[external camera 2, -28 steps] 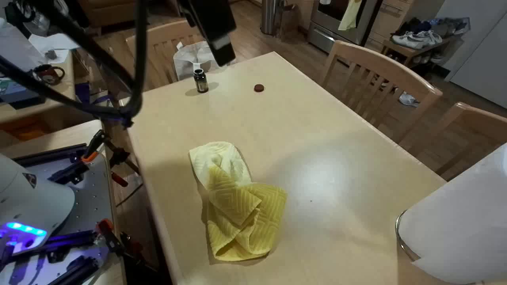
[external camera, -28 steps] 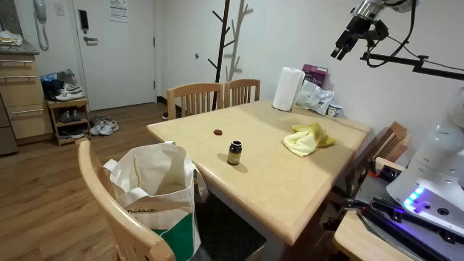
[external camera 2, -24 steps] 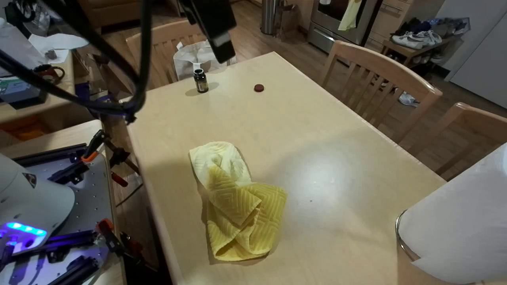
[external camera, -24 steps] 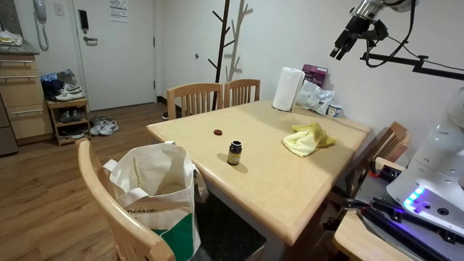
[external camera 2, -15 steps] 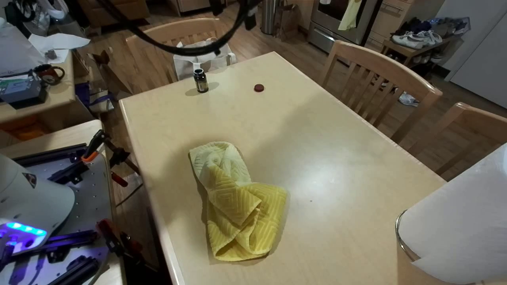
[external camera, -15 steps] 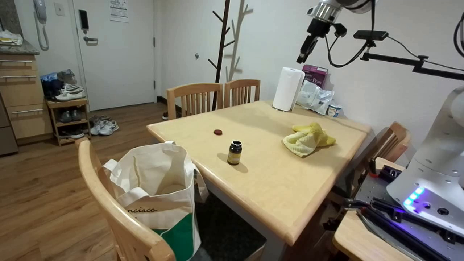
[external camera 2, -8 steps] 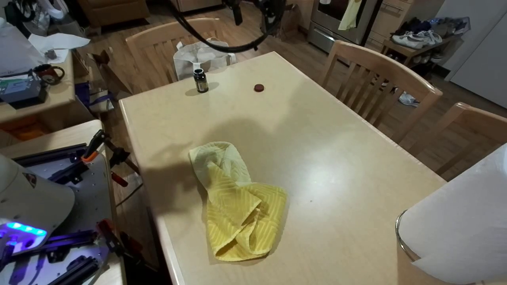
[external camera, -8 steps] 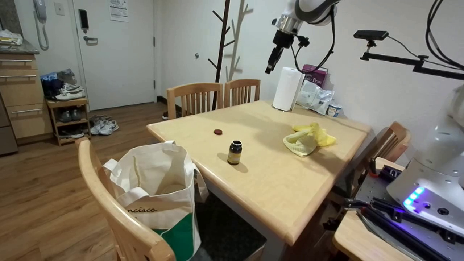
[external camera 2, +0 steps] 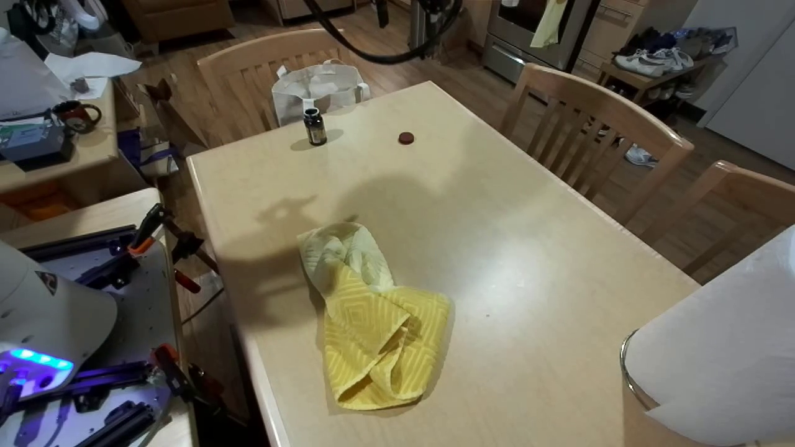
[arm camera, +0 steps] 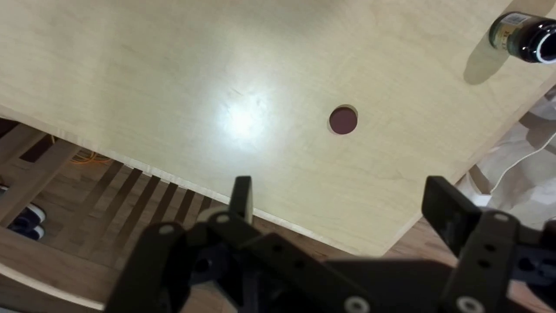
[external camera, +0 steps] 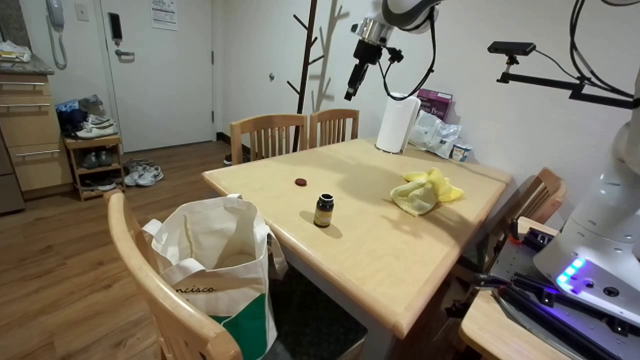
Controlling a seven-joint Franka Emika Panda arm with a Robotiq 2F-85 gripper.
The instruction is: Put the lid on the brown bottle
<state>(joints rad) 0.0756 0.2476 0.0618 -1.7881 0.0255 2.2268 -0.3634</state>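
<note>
The lid is a small dark red round cap lying flat on the table, seen in both exterior views (external camera: 300, 182) (external camera 2: 406, 138) and in the wrist view (arm camera: 343, 120). The brown bottle, dark with a yellow label and a pale-rimmed open mouth, stands upright near the table edge in both exterior views (external camera: 323, 211) (external camera 2: 315, 127). It also shows at the top right of the wrist view (arm camera: 519, 37). My gripper (external camera: 350, 95) is high above the table, well above the lid. In the wrist view its fingers (arm camera: 339, 191) are wide apart with nothing between them.
A crumpled yellow cloth (external camera: 425, 192) lies on the table (external camera 2: 528, 298). A white paper roll (external camera: 397, 122) stands at the wall end beside a purple box (external camera: 435, 104) and plastic bags. A tote bag (external camera: 215, 240) sits on a chair by the bottle's edge. Wooden chairs (external camera 2: 596, 136) line another edge.
My arm and gripper have swung from the far right leftward over the table in an exterior view, slowing lately. Their shadow has moved across the table and cloth. The lid and bottle have not moved.
</note>
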